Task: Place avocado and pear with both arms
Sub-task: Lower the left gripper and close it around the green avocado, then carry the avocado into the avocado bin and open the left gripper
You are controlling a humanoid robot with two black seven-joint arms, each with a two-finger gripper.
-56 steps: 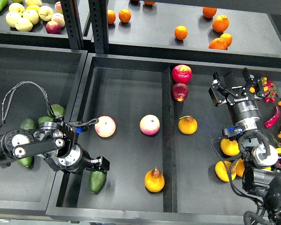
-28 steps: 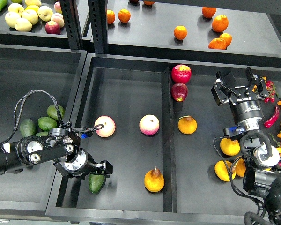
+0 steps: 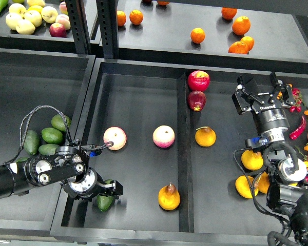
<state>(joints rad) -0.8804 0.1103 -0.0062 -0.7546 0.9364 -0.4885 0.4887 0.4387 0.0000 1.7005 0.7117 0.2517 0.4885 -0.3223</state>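
The avocado (image 3: 102, 202), a slim green fruit, lies in the front left corner of the middle tray (image 3: 138, 97). My left gripper (image 3: 112, 188) sits right over its upper end. It is dark and seen end-on, so I cannot tell its fingers apart or whether it holds the fruit. The pear (image 3: 169, 197), orange-yellow with a brownish neck, stands at the tray's front, just left of the divider (image 3: 183, 169). My right gripper (image 3: 257, 88) is open and empty, raised over the right compartment, far from the pear.
Two pink-yellow apples (image 3: 115, 138) (image 3: 164, 136) lie mid-tray. Two red apples (image 3: 198, 80) sit by the divider's far end, and a round orange-yellow fruit (image 3: 205, 136) lies right of it. Stubby green avocados (image 3: 51, 136) lie in the left tray. Yellow fruits (image 3: 252, 160) lie by my right arm.
My left arm has moved slightly down and to the right, its wrist now lower in view. The avocado has barely shifted. My right gripper has moved slightly to the right.
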